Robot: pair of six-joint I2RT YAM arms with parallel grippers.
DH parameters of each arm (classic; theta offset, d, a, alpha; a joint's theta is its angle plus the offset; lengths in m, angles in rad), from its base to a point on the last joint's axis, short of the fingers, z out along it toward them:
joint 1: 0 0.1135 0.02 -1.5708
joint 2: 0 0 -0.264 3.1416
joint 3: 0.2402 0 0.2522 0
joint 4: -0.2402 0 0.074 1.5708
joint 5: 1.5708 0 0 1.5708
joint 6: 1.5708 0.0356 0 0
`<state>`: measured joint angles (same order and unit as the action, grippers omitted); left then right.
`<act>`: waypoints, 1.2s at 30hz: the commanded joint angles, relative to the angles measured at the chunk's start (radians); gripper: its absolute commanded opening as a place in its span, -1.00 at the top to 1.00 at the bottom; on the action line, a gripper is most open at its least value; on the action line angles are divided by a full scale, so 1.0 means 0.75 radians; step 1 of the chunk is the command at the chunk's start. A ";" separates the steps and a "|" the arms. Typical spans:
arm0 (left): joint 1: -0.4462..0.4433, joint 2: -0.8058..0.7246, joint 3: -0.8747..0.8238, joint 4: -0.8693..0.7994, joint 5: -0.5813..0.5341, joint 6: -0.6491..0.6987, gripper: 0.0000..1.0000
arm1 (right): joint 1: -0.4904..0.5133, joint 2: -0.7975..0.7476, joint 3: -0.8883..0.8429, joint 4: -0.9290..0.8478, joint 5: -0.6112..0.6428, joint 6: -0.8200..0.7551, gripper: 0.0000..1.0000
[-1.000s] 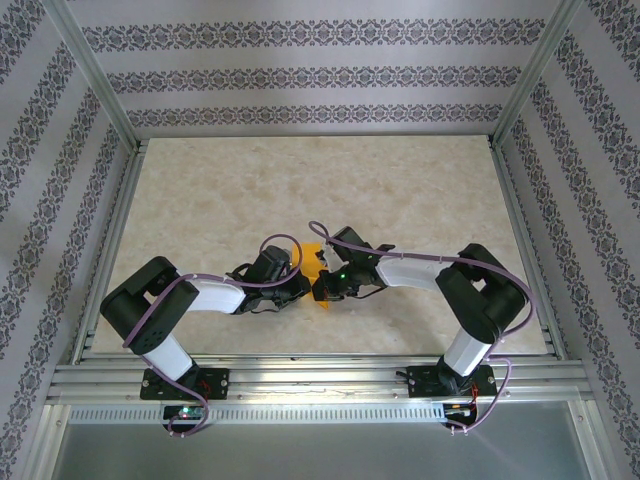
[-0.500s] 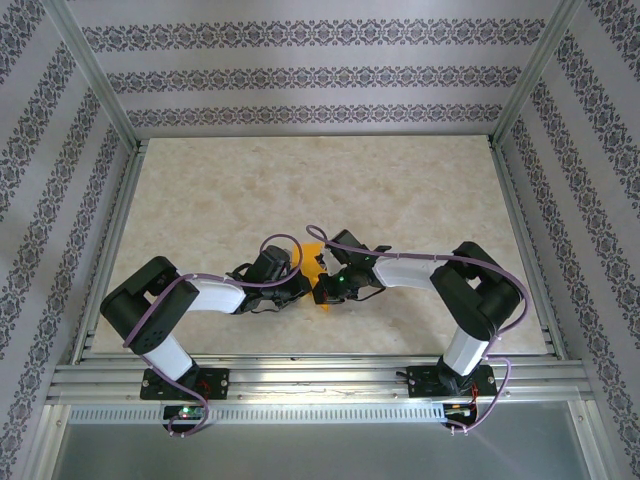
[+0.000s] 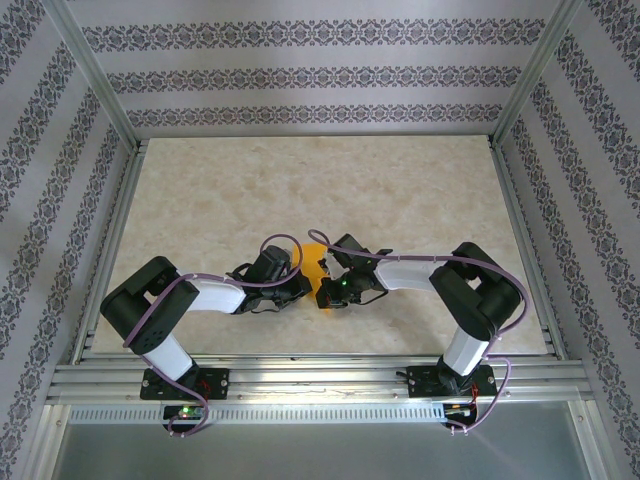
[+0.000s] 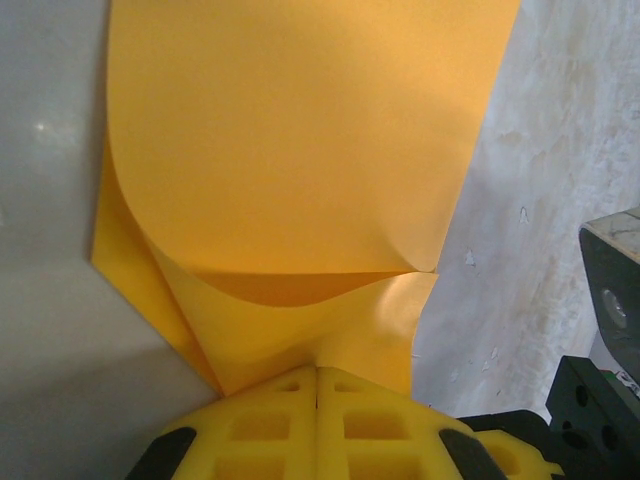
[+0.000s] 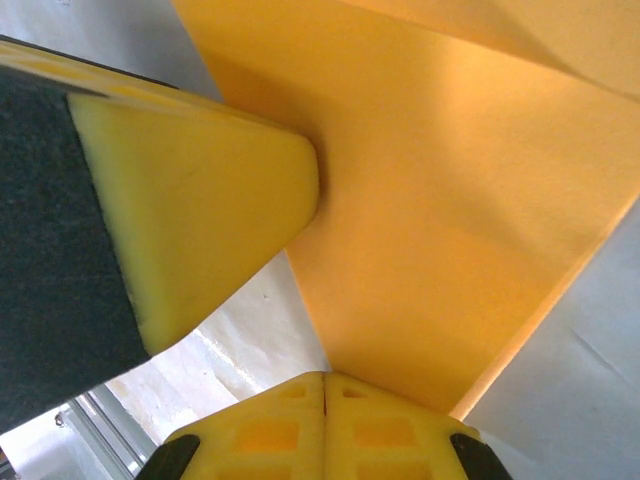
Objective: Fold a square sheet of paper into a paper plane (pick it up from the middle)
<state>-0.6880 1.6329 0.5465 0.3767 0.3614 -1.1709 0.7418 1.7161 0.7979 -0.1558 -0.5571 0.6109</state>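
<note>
The orange-yellow square sheet of paper (image 3: pixel 318 264) is held just above the table between both arms, near the front middle. In the left wrist view the sheet of paper (image 4: pixel 300 150) curls over on itself, one layer bending down over another. My left gripper (image 4: pixel 317 372) is shut on its near edge. The right wrist view has the sheet of paper (image 5: pixel 450 200) running up and away from my right gripper (image 5: pixel 325 378), which is shut on a corner of it. My left gripper's yellow finger (image 5: pixel 200 220) presses the paper from the left. From above, left gripper (image 3: pixel 304 282) and right gripper (image 3: pixel 324 291) almost touch.
The marble-patterned table (image 3: pixel 300 190) stretches back to patterned walls. Aluminium rails (image 3: pixel 320 375) run along the front edge by the arm bases. A black part of the right arm (image 4: pixel 610 300) sits close on the right of the left wrist view.
The right gripper has shifted slightly toward the front with the paper. The left arm has barely moved. Both grips hold.
</note>
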 commanded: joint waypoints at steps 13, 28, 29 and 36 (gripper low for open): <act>-0.010 0.033 0.012 -0.105 -0.030 0.034 1.00 | 0.015 -0.152 -0.011 -0.014 -0.002 -0.031 0.94; -0.010 0.034 0.014 -0.100 -0.021 0.038 1.00 | 0.022 -0.031 -0.054 0.042 0.020 -0.013 0.94; -0.011 0.034 0.016 -0.103 -0.021 0.038 1.00 | 0.011 -0.036 -0.078 0.075 0.004 0.000 0.93; -0.011 0.040 0.022 -0.107 -0.021 0.042 1.00 | -0.017 -0.035 -0.152 0.204 -0.077 0.058 0.92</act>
<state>-0.6880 1.6360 0.5507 0.3737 0.3618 -1.1706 0.7353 1.6806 0.7078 -0.0368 -0.5961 0.6319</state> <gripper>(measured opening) 0.039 0.044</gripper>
